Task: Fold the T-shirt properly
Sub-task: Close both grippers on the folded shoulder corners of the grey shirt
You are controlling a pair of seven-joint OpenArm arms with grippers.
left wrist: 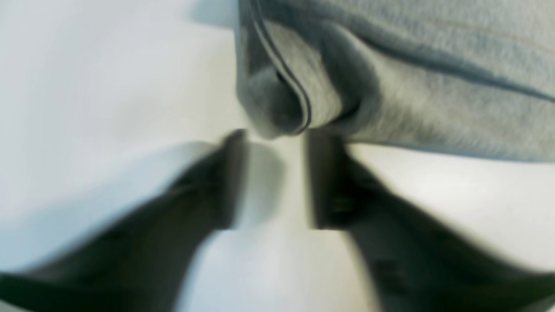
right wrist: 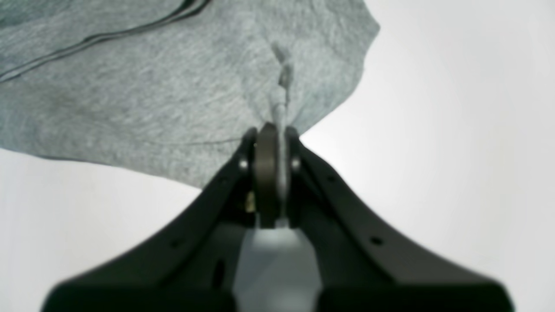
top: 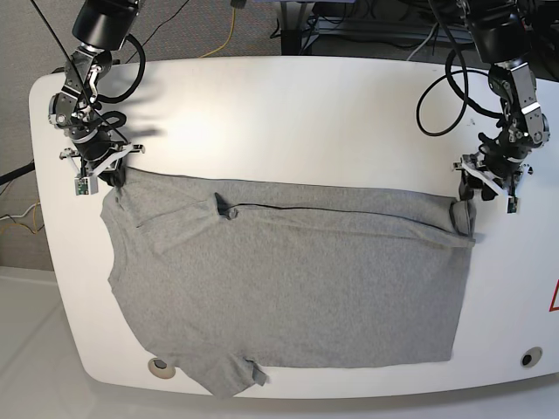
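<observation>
Two grippers are working at the far corners: the right gripper [right wrist: 272, 143] is pinching a fold of the T-shirt [top: 288, 279], while the left gripper [left wrist: 275, 173] is standing with jaws parted, a rolled corner just beyond its tips. Grey cloth is lying spread across the white table [top: 306, 113].

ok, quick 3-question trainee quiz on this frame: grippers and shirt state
1. True or false: the right gripper is pinching the T-shirt.
2. The left gripper is: A) shut on cloth B) open, shirt corner just beyond its fingertips C) out of view.
3. Fill in: the shirt lies on a white ____.

Key: 1 true; 2 B; 3 table.
</observation>
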